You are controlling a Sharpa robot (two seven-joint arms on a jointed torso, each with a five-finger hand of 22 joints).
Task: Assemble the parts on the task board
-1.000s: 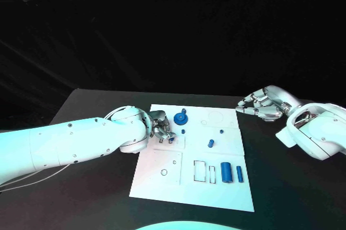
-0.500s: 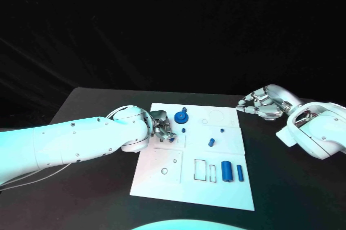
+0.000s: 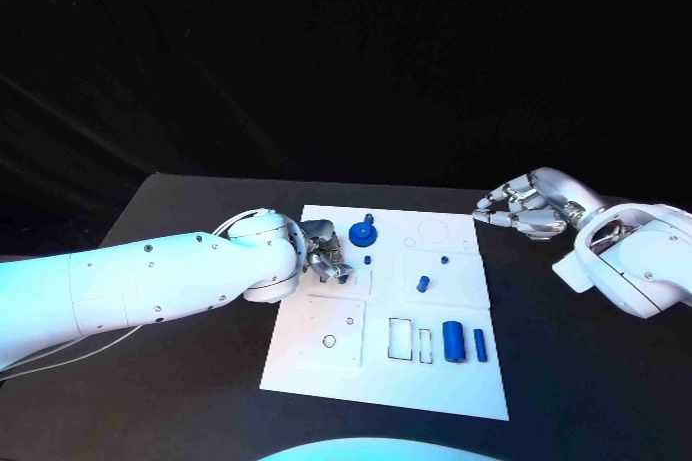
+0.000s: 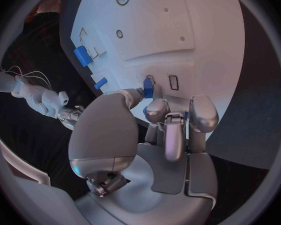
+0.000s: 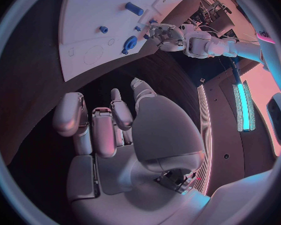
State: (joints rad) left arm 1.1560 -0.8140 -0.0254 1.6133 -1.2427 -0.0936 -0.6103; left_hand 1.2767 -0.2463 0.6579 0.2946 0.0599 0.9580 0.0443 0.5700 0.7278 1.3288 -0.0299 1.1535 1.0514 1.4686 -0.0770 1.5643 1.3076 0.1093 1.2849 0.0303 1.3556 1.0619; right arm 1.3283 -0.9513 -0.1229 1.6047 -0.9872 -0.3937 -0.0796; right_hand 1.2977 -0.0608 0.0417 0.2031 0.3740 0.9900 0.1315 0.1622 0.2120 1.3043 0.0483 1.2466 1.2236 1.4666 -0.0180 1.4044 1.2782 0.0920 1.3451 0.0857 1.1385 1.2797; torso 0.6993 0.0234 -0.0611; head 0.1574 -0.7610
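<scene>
The task board [image 3: 433, 381] lies mid-surface, where we reach it from both sides; our left hand [image 3: 323, 257] pinches a small blue part [image 4: 148, 90] over its far-left slots, seemingly to seat it, while our right hand [image 3: 522, 213] waits curled and empty alongside. We read no writing anywhere.

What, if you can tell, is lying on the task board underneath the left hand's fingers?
In the left wrist view the left hand has a small blue part at its fingertips, just above the task board, near two small rectangular outlines. Whatever lies directly below the palm is covered.
</scene>
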